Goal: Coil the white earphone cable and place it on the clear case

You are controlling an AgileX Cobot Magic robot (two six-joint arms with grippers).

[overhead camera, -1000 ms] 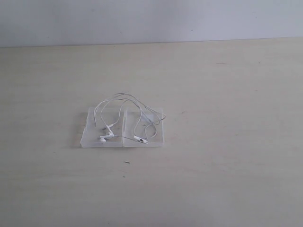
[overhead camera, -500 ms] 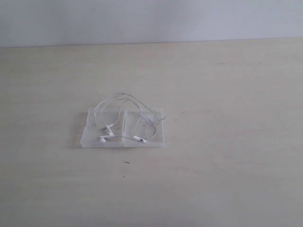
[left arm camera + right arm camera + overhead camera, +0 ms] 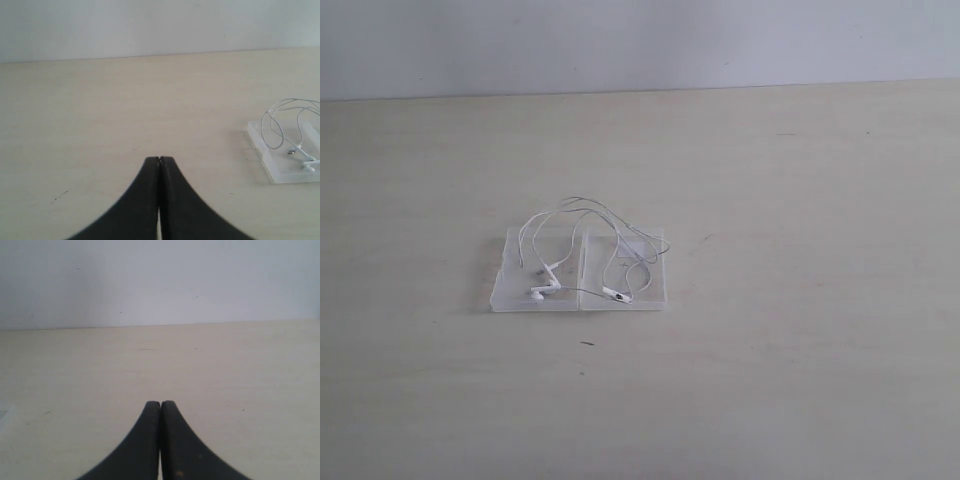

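The clear case [image 3: 510, 285] lies open and flat near the middle of the pale table, its two square halves side by side. The white earphone cable [image 3: 582, 205] rests loosely looped over both halves, with its earbuds [image 3: 542, 287] on the left half and a small inline piece [image 3: 614, 294] on the right half. Neither arm shows in the exterior view. My left gripper [image 3: 159, 159] is shut and empty, well away from the case [image 3: 280, 172] and the cable [image 3: 275, 125]. My right gripper [image 3: 160, 403] is shut and empty over bare table.
The pale wooden table [image 3: 800, 300] runs back to a plain grey-white wall [image 3: 640, 45]. A small dark speck [image 3: 587, 343] lies just in front of the case.
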